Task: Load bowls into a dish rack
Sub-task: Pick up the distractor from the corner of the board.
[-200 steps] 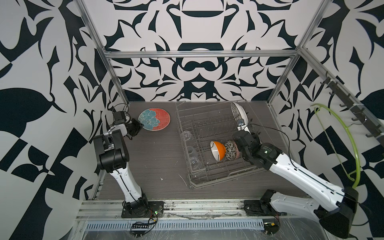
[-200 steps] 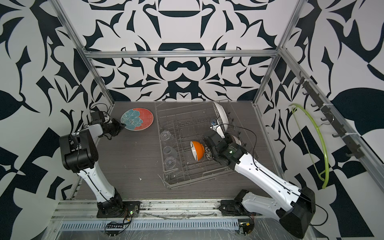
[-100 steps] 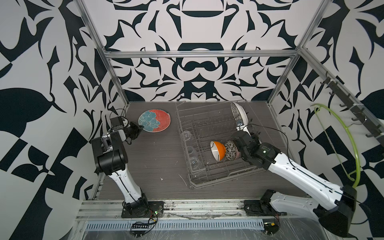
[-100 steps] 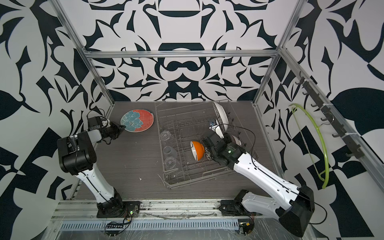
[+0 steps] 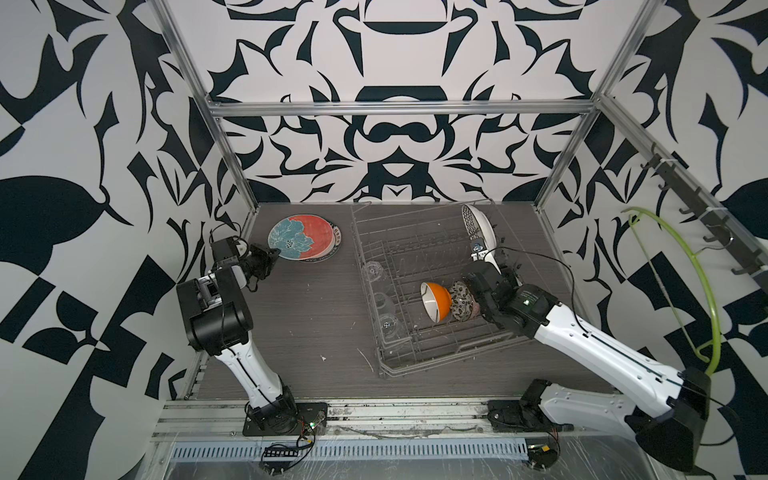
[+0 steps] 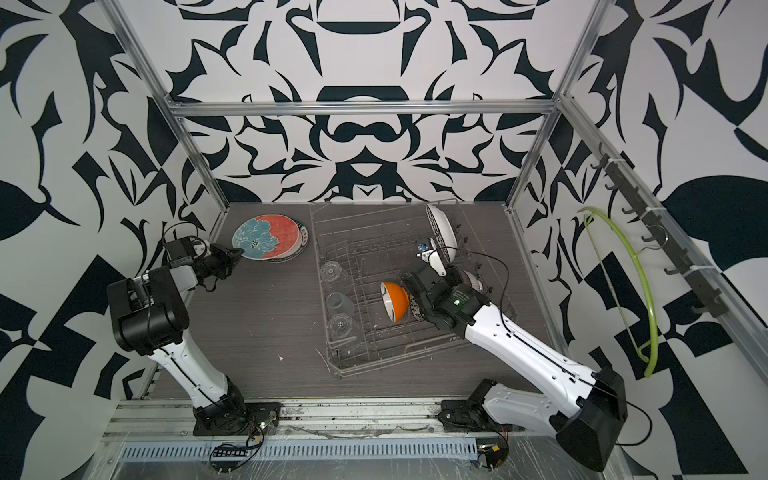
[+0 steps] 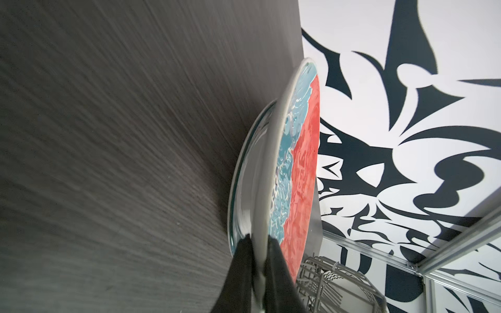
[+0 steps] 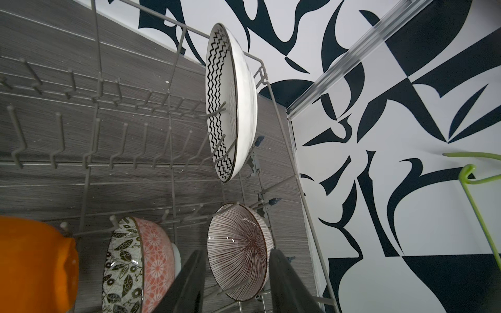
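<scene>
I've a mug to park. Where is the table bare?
Bare table lies between the left arm and the dish rack, nearer than the flower plate. Crowded: orange bowl, floral bowl and striped bowl by the right gripper.

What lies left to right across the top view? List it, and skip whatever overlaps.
left tool → flower plate → clear glasses → orange bowl → floral bowl
</scene>
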